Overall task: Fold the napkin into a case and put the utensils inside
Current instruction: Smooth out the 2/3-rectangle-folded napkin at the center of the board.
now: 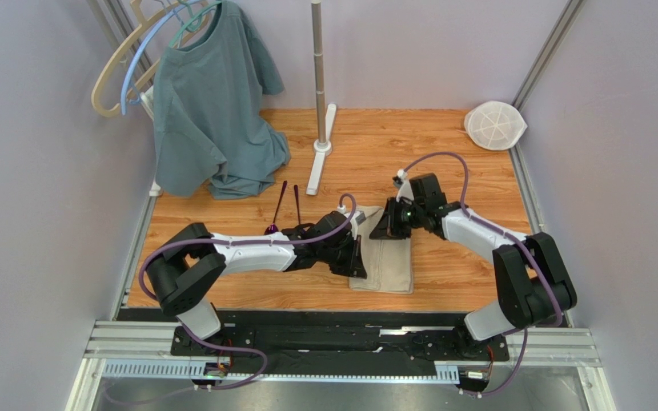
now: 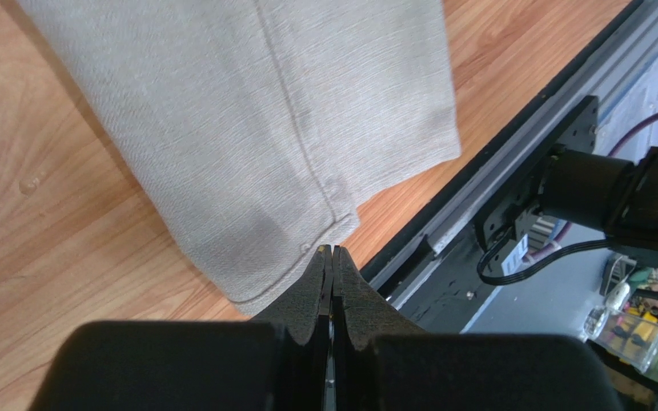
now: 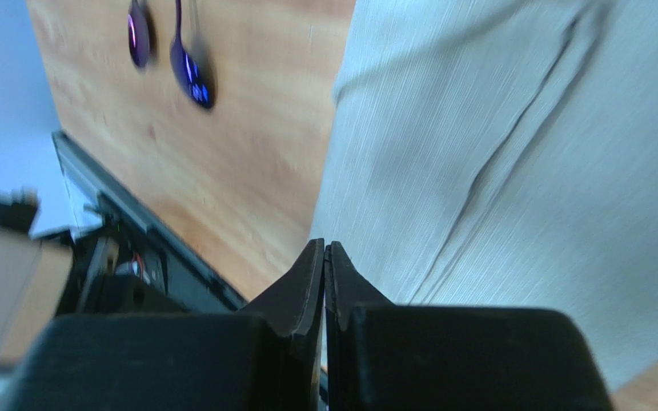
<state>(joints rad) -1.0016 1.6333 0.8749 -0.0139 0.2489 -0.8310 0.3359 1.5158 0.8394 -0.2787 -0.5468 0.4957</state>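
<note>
Lying flat at the middle of the table point(image 1: 470, 188), the napkin point(image 1: 390, 265) is folded into a narrow oblong. The left gripper point(image 1: 361, 267) sits at its 8 o'clock edge and the right gripper point(image 1: 390, 229) at its 12 o'clock end, both with jaws pressed together, gripping nothing I can see. Two spoons point(image 1: 271, 229) lie side by side at its 10 o'clock.

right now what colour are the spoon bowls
The spoon bowls are shiny purple, best seen in the right wrist view.
</note>
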